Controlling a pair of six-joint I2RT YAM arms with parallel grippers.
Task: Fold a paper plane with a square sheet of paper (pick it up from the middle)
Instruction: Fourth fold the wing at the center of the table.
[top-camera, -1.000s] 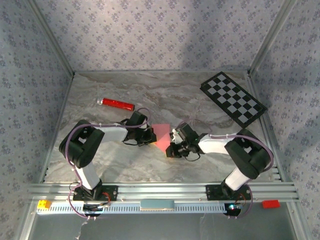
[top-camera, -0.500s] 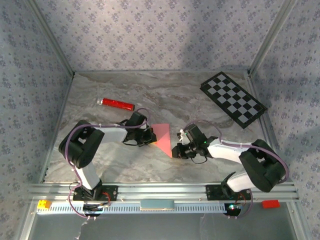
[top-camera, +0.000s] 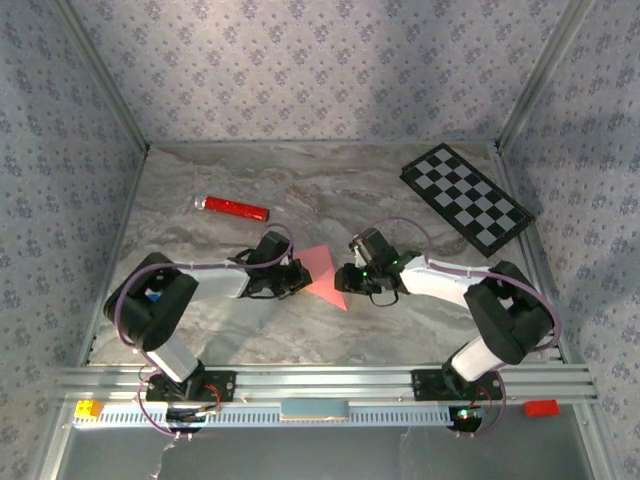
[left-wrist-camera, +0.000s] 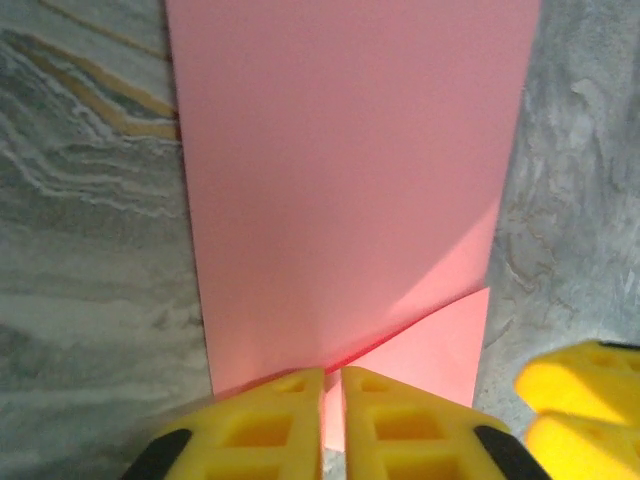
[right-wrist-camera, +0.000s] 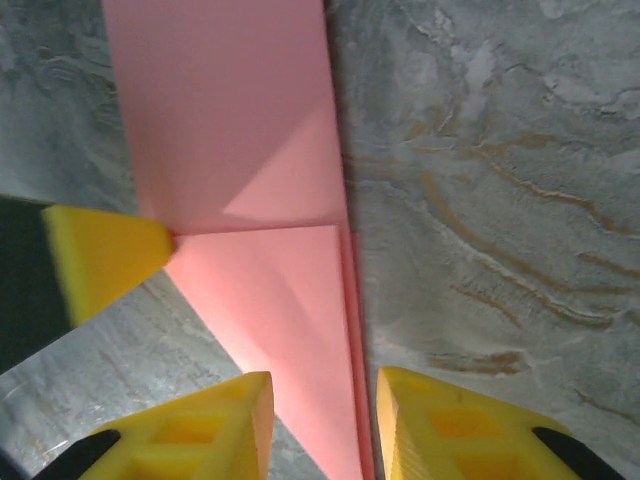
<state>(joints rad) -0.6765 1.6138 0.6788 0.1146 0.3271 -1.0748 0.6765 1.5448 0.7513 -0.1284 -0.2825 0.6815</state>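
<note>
The left fingers (left-wrist-camera: 265, 420) stand with only a narrow slit between them at the near edge of the paper (left-wrist-camera: 350, 180); you cannot tell whether they pinch it. The right fingers (right-wrist-camera: 450, 430) stand apart, with the paper's pointed end lying between them. The folded paper lies flat on the table (top-camera: 400, 200), between the two arms.
</note>
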